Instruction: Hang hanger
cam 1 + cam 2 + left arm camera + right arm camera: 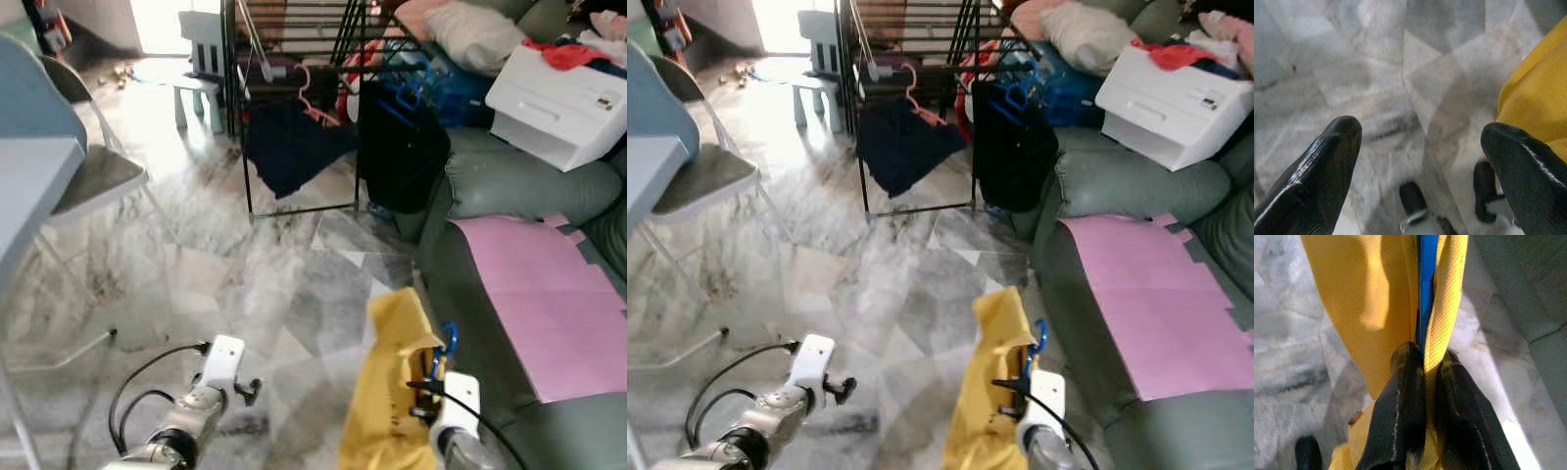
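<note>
Marble floor (294, 284); right claw (1424, 382) clamped on blue hanger (1426, 289), yellow garment (387, 392); left claw (1420, 161) apart.

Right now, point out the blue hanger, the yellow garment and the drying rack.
blue hanger (1426, 279), right wrist view, its bar.
yellow garment (384, 392), left eye view, its hanging front.
drying rack (294, 210), left eye view, its bottom rail.

one yellow garment (390, 392), one blue hanger (1426, 289), two pincers, one drying rack (294, 59), two chairs (93, 171)
</note>
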Robot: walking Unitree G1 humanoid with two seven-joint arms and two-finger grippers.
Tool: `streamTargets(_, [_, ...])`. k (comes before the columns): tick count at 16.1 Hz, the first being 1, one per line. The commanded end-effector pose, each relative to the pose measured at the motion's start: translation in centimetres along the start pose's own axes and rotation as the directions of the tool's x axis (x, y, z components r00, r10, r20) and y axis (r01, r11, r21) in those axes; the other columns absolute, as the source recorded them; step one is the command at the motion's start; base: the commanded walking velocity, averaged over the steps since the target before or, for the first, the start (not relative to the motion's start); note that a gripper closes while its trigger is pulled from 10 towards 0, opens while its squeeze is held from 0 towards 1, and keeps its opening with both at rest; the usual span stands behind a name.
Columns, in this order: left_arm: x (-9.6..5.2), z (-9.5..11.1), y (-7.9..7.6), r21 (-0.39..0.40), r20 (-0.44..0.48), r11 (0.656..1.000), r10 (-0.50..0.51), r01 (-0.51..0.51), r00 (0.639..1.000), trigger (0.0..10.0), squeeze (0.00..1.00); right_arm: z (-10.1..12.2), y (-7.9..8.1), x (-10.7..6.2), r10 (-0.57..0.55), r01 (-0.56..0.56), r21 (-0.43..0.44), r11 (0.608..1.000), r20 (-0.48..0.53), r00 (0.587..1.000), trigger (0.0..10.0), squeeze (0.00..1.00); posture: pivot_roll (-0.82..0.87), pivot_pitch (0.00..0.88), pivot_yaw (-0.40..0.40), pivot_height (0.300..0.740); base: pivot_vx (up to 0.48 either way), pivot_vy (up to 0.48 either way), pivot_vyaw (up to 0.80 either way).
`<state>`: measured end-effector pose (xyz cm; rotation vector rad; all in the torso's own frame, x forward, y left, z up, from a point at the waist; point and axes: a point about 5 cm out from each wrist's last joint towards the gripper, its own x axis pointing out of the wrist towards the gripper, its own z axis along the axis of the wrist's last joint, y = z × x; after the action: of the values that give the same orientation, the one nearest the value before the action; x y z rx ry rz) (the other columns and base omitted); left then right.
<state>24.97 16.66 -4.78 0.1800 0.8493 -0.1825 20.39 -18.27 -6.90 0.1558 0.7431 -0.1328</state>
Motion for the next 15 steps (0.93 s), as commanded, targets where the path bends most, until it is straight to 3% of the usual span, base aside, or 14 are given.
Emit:
streamTargets(1, [-0.1, -0.4, 0.3, 0.007, -0.018, 1.000, 0.004, -0.004, 1.000, 10.0, 0.00, 0.3, -0.1, 0.0, -0.012, 0.012, 0.001, 1.000, 0.018, 1.000, 0.0, 0.00, 0.03, 0.000, -0.087, 0.740, 0.000, -0.341, 0.00])
streamTargets(4, [-0.2, -1.0, 0.3, 0.019, -0.033, 1.000, 0.007, -0.006, 0.999, 10.0, 0.00, 0.2, -0.2, 0.0, -0.014, 0.014, 0.010, 1.000, 0.016, 1.000, 0.2, 0.00, 0.02, 0.000, -0.080, 0.740, 0.000, -0.302, 0.00])
streamTargets(5, [-0.2, -1.0, 0.4, 0.013, -0.030, 1.000, 0.009, -0.009, 1.000, 10.0, 0.00, 0.2, -0.1, 0.0, -0.004, 0.004, 0.015, 1.000, 0.016, 1.000, 1.9, 0.00, 0.02, 0.000, -0.080, 0.740, 0.000, 0.000, 0.00])
streamTargets(6, [-0.2, -1.0, 0.4, 0.019, -0.028, 1.000, 0.013, -0.012, 1.000, 10.0, 0.00, 0.2, 0.0, 0.0, 0.004, -0.004, 0.018, 1.000, 0.017, 1.000, 3.6, 0.00, 0.02, 0.000, -0.076, 0.740, 0.000, 0.000, 0.00])
streamTargets(7, [-0.2, -1.0, 0.4, 0.017, -0.031, 1.000, 0.019, -0.019, 0.999, 10.0, 0.00, 0.2, 0.1, 0.0, 0.009, -0.010, 0.015, 1.000, 0.016, 1.000, 10.0, 0.00, 0.02, 0.000, -0.071, 0.740, 0.000, 0.000, 0.00])
streamTargets(11, [-0.2, -0.7, 1.2, -0.075, -0.024, 0.996, 0.053, -0.055, 0.998, 10.0, 0.00, 0.1, -0.4, -0.1, -0.006, 0.006, 0.005, 1.000, 0.031, 1.000, 10.0, 0.00, 0.01, 0.000, -0.058, 0.740, 0.000, 0.000, 0.00])
streamTargets(15, [-0.3, -0.6, 1.5, -0.073, -0.021, 0.996, 0.054, -0.055, 0.998, 10.0, 0.00, -0.2, -0.7, -0.3, -0.009, 0.010, -0.006, 1.000, 0.031, 0.999, 10.0, 0.00, 0.01, 0.000, -0.052, 0.740, 0.000, 0.000, 0.66])
